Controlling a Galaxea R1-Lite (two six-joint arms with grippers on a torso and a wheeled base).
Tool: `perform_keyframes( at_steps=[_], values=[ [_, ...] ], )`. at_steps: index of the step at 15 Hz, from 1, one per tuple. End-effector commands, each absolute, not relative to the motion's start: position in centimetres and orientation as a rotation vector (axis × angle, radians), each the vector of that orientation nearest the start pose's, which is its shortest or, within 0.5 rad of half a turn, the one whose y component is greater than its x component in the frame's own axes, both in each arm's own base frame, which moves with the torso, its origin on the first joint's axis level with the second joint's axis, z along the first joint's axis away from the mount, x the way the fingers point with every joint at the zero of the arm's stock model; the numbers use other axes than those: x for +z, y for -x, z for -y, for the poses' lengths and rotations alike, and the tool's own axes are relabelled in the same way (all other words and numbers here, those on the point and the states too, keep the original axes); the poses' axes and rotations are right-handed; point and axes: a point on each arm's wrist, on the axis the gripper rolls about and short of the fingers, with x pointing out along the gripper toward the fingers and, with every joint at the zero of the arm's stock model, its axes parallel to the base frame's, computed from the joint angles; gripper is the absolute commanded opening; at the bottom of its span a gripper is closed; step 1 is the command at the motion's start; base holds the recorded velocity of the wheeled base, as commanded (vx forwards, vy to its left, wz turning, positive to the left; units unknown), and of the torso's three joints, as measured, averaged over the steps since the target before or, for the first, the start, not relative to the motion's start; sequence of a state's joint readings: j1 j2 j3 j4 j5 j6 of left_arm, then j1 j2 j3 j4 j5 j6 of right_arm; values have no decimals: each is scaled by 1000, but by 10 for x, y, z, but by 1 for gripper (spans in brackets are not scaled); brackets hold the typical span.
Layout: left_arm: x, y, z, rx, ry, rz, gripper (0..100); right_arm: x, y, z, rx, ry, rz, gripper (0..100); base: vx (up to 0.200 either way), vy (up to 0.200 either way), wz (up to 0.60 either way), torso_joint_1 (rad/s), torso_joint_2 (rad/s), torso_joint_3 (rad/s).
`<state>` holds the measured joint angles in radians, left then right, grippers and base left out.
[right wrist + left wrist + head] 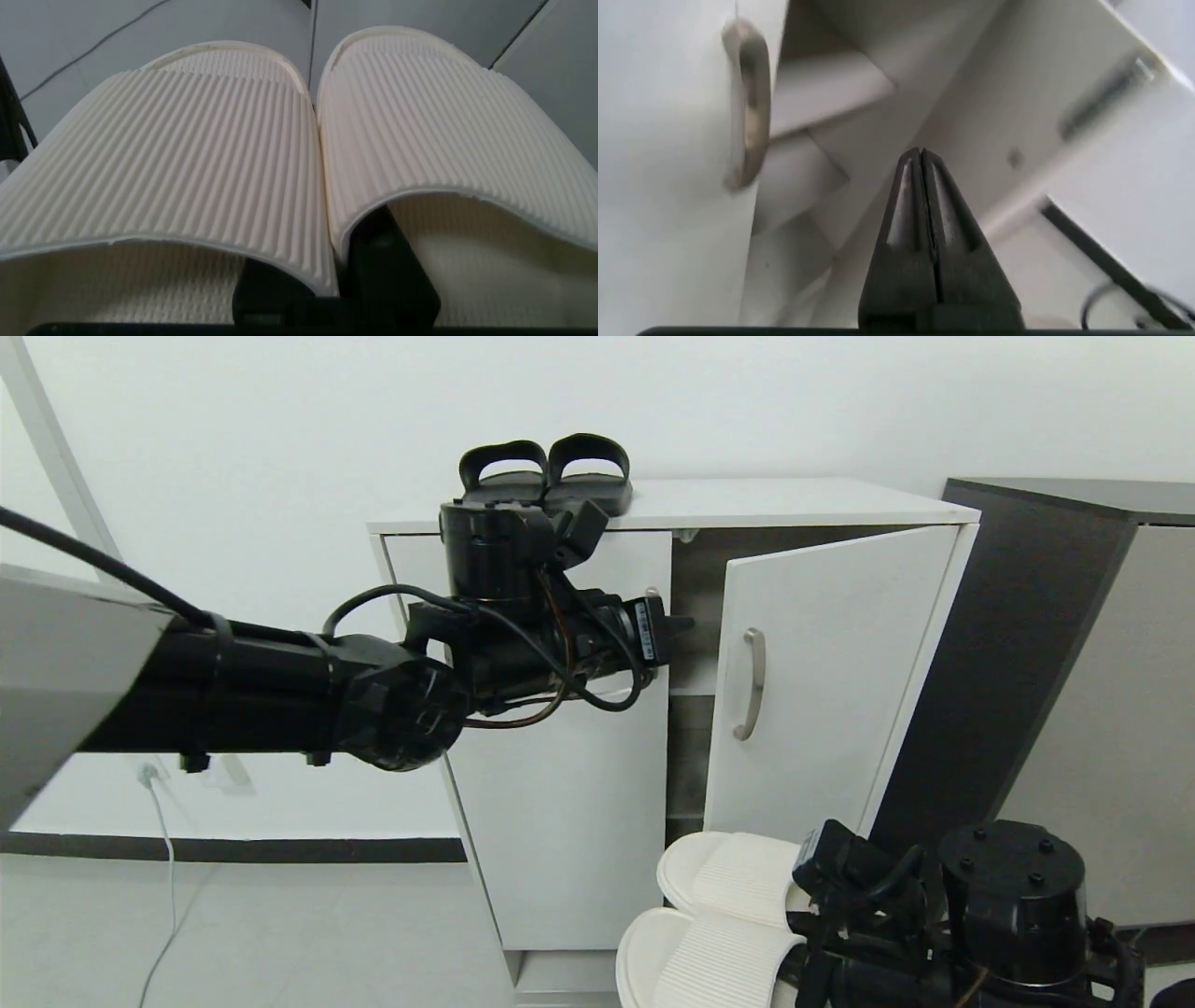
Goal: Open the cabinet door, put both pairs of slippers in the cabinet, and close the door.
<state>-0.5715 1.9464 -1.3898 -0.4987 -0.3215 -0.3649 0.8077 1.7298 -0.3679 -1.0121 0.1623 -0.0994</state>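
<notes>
White wall (pixel 280 429) backs the cabinet (pixel 794 499), its ajar door (pixel 831 644) just right of the left tool (pixel 922 173), pressed together presumably to push it wider, while the right tool (pixel 341 280) pinches both white slippers (pixel 206 159) together for loading.

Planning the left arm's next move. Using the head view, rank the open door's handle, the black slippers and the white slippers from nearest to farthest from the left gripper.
1. The open door's handle: just right of the left gripper, slightly lower.
2. The black slippers: above it, on the cabinet top.
3. The white slippers: far below it, to the right.
</notes>
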Motion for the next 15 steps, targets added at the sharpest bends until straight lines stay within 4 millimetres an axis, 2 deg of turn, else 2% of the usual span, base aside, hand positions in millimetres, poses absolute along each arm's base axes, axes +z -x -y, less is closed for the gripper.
perform_keyframes(
  at_steps=[1, 2, 5, 7, 9, 11, 13, 15],
  values=[
    [226, -347, 237, -871, 356, -255, 0, 105, -170, -186, 986, 209, -299, 0, 0, 0, 0, 0, 0, 0],
    [226, -345, 239, -875, 370, -264, 0, 105, -169, -186, 990, 210, -302, 0, 0, 0, 0, 0, 0, 0],
    [225, -337, 247, -893, 381, -280, 0, 104, -167, -188, 999, 212, -305, 0, -200, 0, 0, 4, -1, 2],
    [224, -325, 256, -917, 375, -287, 0, 104, -167, -188, 999, 212, -305, 0, -200, 0, 0, 0, -2, 0],
    [230, -296, 266, -973, 365, -298, 0, 104, -165, -189, 1007, 214, -308, 0, -200, 0, 0, -5, -2, 7],
    [239, -277, 275, -1027, 364, -274, 0, 104, -165, -189, 1008, 215, -307, 0, -200, 0, 0, 5, 0, 2],
    [247, -274, 272, -1031, 372, -244, 0, 104, -164, -189, 1007, 214, -304, 0, -200, 0, 0, 0, -2, 5],
    [249, -277, 259, -993, 373, -235, 0, 104, -165, -189, 1003, 212, -302, 0, 0, 0, 0, 0, 0, 0]
  ],
)
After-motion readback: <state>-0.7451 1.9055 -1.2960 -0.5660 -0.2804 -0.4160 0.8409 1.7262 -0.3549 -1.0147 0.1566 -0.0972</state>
